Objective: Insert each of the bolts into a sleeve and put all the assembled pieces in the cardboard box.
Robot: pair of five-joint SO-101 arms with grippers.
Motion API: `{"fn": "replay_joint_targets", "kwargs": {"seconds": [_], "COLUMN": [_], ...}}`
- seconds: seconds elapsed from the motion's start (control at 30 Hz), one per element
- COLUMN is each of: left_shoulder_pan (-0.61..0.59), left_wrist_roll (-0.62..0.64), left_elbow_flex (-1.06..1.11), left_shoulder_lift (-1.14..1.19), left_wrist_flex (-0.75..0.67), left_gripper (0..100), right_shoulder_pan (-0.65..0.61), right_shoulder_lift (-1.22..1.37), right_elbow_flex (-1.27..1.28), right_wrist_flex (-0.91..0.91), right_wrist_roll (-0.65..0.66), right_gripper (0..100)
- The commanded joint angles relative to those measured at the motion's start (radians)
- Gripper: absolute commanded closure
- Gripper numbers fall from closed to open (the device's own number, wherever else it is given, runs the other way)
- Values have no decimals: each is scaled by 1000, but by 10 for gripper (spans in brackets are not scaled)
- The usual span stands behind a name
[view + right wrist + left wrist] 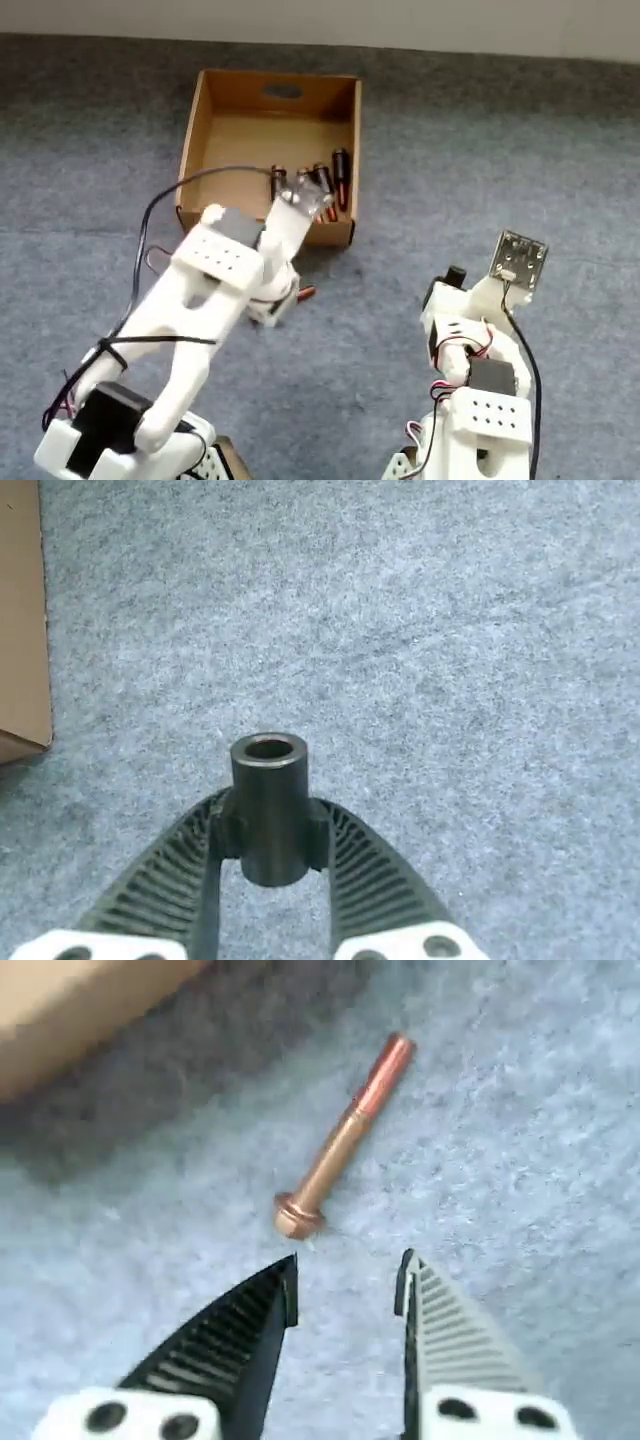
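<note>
The left gripper (348, 1260) is held open, and a copper bolt (345, 1140) is seen lying on the grey carpet (520, 1140) just ahead of its tips, head nearest. A dark sleeve (270, 780) is clamped by the right gripper (272, 825). Assembled pieces (320, 185) are seen in the cardboard box (230, 110) beyond the left gripper.

**Metal, cardboard, plastic and cloth**

The bolt (345, 1140) is smooth, copper-toned metal with a soft sheen. The sleeve (269, 800) is dark metal, smooth and matt. The cardboard box (245, 140) is plain brown and matt. Ribbed matt plastic forms the left gripper (347, 1280) and the right gripper (270, 825). The grey table covering (450, 630) is rough, fuzzy cloth.
</note>
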Motion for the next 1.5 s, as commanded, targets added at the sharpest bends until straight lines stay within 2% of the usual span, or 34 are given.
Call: {"fn": "replay_joint_targets", "kwargs": {"seconds": [0.0, 0.27, 0.5, 0.63, 0.97, 1.07, 1.33, 1.47], "left_shoulder_pan": [44, 25, -110, -160, -93, -85, -56, 1], "left_wrist_roll": [229, 267, 272, 367, 597, 664, 686, 683], "left_elbow_flex": [154, 232, 232, 232, 226, 231, 231, 219], "left_shoulder_lift": [-41, -41, -39, -39, -41, -39, -41, -51], "left_wrist_flex": [-138, -353, -466, -526, -540, -588, -608, -499], "left_gripper": [819, 819, 819, 819, 818, 818, 818, 818], "right_shoulder_pan": [5, 8, 5, 5, 5, 4, 4, 4], "right_shoulder_lift": [-15, -15, -15, -15, -15, -15, -15, -15], "right_elbow_flex": [-5, -5, -5, -5, -5, -5, -4, -4], "right_wrist_flex": [-21, -21, -21, -21, -21, -21, -21, -21], "right_wrist_roll": [-8, -8, -8, -8, -8, -8, -8, -8], "right_gripper": [992, 992, 992, 992, 992, 992, 992, 992]}}
